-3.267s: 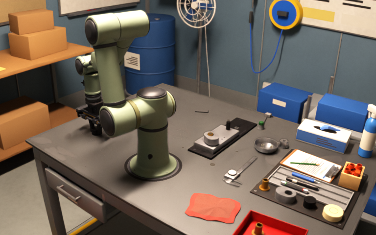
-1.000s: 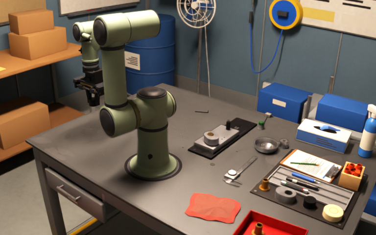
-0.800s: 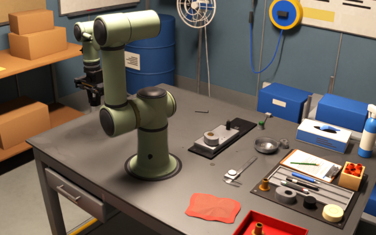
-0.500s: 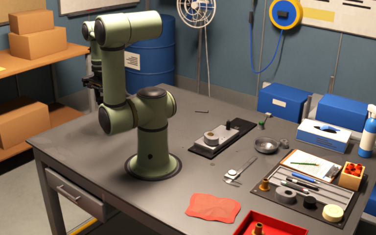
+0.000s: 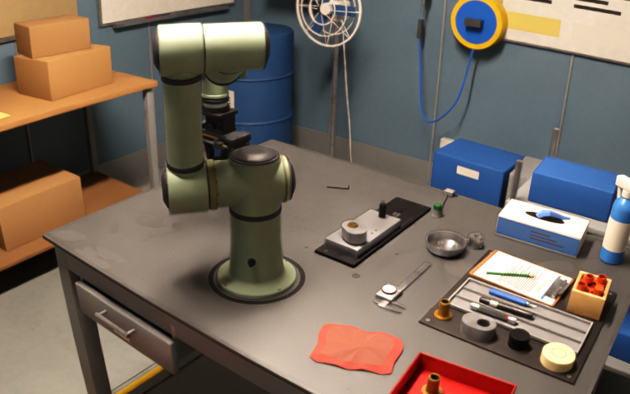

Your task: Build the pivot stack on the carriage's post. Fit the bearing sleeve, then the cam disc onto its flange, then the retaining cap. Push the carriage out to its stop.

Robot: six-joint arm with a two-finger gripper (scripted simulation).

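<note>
My gripper (image 5: 222, 144) hangs behind the arm's own shoulder at the far left of the bench, mostly hidden; its fingers are hidden, and whether they hold anything I cannot make out. The grey carriage (image 5: 364, 231) sits on a black base plate at mid-bench, with a grey cylinder with a brass centre (image 5: 354, 231) on it and a black post (image 5: 382, 209) behind. On the black mat at the right lie a brass bearing sleeve (image 5: 443, 309), a grey cam disc (image 5: 478, 326), a black retaining cap (image 5: 519, 338) and a cream disc (image 5: 557, 357).
A red tray (image 5: 453, 377) at the front edge holds a second brass sleeve (image 5: 433, 384), with a red cloth (image 5: 357, 348) beside it. A caliper (image 5: 400, 287), a steel bowl (image 5: 446, 243), a clipboard (image 5: 520, 277) and a tissue box (image 5: 541, 226) lie around the mat.
</note>
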